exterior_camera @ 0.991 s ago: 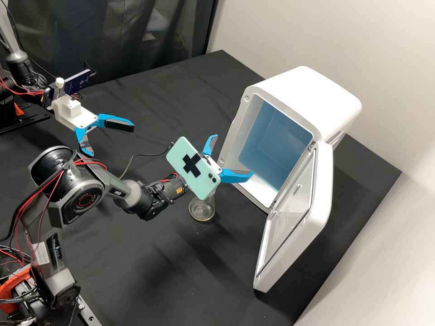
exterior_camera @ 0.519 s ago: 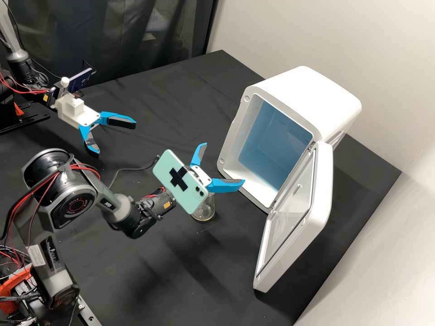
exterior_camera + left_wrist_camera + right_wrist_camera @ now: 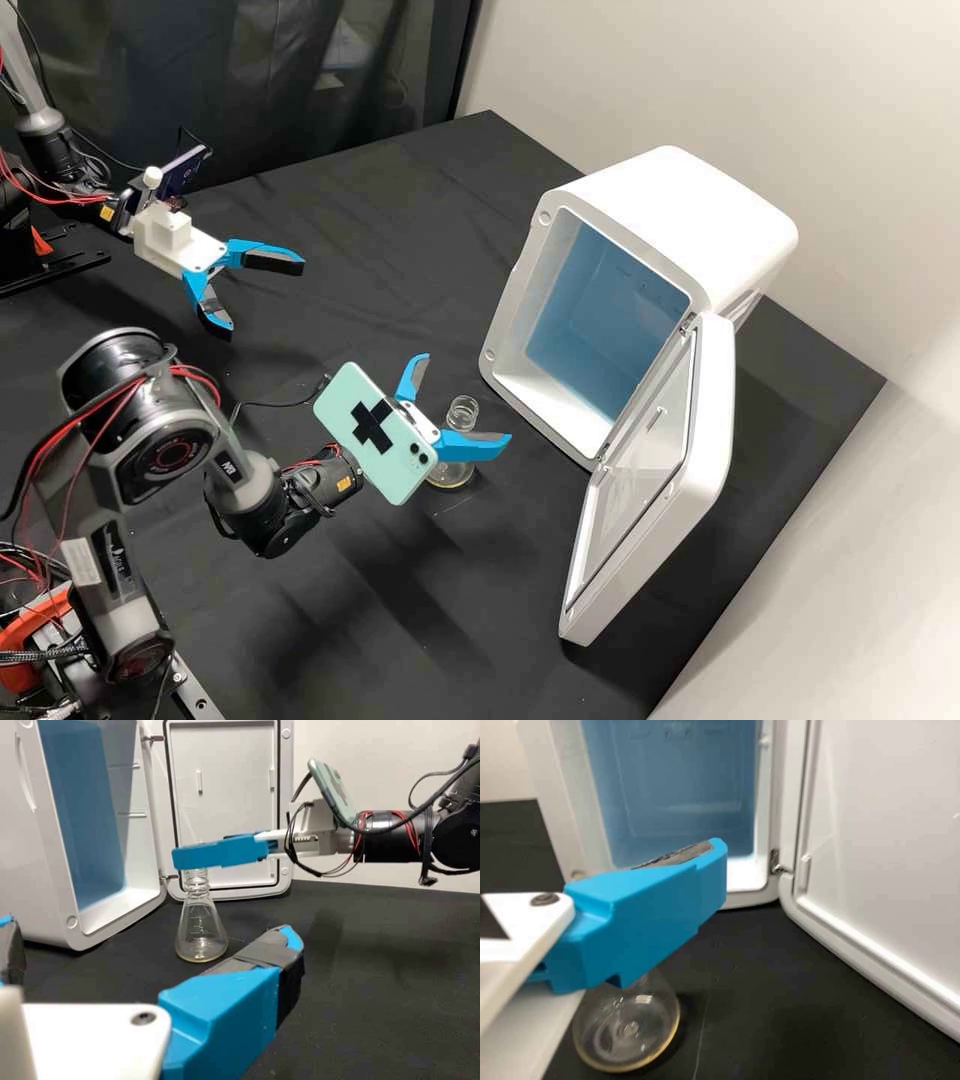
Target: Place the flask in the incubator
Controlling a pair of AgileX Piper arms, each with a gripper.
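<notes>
The black table (image 3: 400, 200) carried the flask (image 3: 462, 412) upright, just before the open mouth of the white incubator (image 3: 680, 210). The incubator's door (image 3: 650, 470) was swung wide to one side. Your right pincer (image 3: 464, 399) was spread wide at the height of the flask's neck, and you could not tell from these views whether it touched the glass. A mint phone (image 3: 375, 433) sat on that wrist. Your left pincer (image 3: 262, 297), also spread wide and holding nothing, hung above the table well apart from the flask.
</notes>
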